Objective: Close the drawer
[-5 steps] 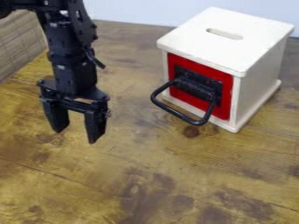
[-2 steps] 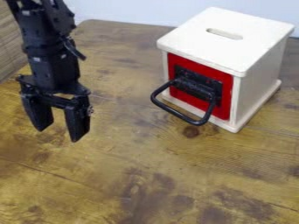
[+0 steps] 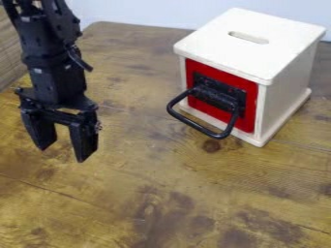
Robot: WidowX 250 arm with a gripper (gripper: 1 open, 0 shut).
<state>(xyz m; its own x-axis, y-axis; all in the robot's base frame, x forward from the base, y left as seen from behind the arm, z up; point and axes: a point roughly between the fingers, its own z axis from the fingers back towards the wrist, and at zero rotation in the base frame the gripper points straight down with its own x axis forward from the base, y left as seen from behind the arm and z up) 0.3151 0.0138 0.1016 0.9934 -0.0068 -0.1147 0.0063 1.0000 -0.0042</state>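
The cream wooden cube box with a slotted top stands at the right on the wooden table. Its red-fronted drawer has a dark centre panel and faces front-left; whether it stands out from the box I cannot tell. A large black loop handle hangs out from it toward the table. My black gripper hangs well to the left of the drawer, apart from the handle, fingers pointing down just above the table. It is open and empty.
The worn wooden table spreads across the view. A lighter wooden surface shows at the far left behind the arm.
My gripper has moved left, away from the drawer, and stayed open. The drawer and box have not moved.
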